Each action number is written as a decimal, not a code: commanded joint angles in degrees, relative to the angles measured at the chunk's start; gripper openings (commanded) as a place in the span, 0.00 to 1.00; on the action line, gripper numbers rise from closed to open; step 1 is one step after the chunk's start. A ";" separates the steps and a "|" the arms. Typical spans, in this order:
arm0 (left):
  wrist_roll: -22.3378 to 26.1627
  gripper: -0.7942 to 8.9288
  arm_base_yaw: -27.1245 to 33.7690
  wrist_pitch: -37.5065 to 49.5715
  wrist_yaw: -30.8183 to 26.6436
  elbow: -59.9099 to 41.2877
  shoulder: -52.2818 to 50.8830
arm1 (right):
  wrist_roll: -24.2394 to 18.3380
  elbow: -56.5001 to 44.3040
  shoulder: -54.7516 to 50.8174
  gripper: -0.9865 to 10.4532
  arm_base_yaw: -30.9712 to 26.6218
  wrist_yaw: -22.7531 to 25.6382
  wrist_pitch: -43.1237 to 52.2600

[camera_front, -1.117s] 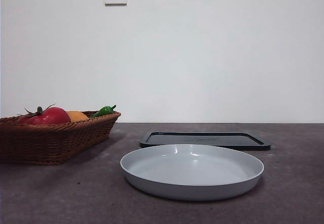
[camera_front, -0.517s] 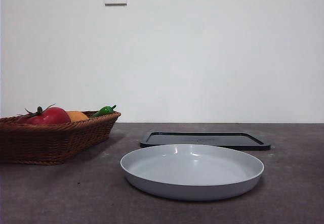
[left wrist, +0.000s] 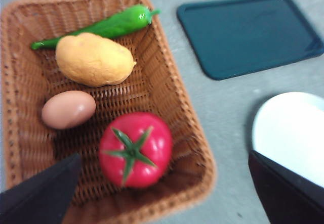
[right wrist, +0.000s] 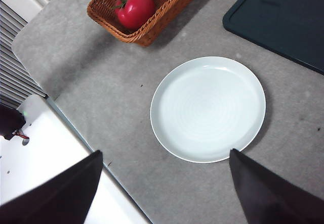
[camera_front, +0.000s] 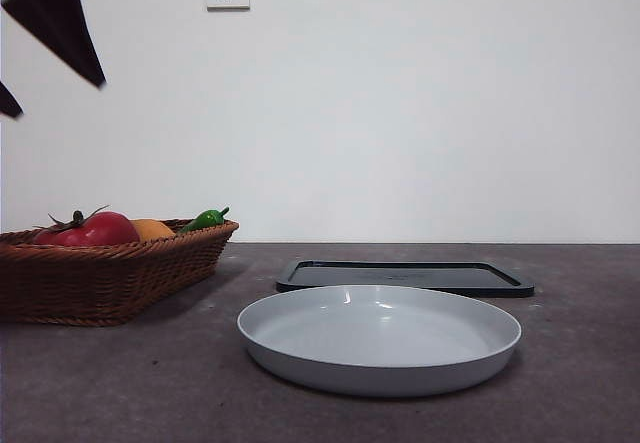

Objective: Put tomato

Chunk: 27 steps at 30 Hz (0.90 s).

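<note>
The left hand (left wrist: 162, 193) is hovering wide open above the wicker basket (left wrist: 187, 107), where the tomato (left wrist: 135, 149) is lying beside an egg (left wrist: 68, 109); this looks like the approach step; next it likely needs to descend and straddle the tomato; the right hand (right wrist: 162, 183) is waiting open above the white plate (right wrist: 208, 108).

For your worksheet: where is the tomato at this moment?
The tomato lies in the wicker basket at the front view's left, beside a brown egg, with the open left tool above it.
</note>
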 commanded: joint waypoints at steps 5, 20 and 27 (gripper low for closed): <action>1.60 0.63 -0.15 6.56 -0.37 1.18 9.05 | -0.66 1.09 0.44 0.43 0.26 -0.02 0.33; 2.95 0.63 -0.17 12.24 -1.49 1.18 20.52 | -0.66 1.09 0.46 0.43 0.26 -0.02 0.33; 2.86 0.63 -0.26 12.52 -1.49 1.18 23.71 | -0.66 1.09 0.46 0.43 0.26 0.00 0.35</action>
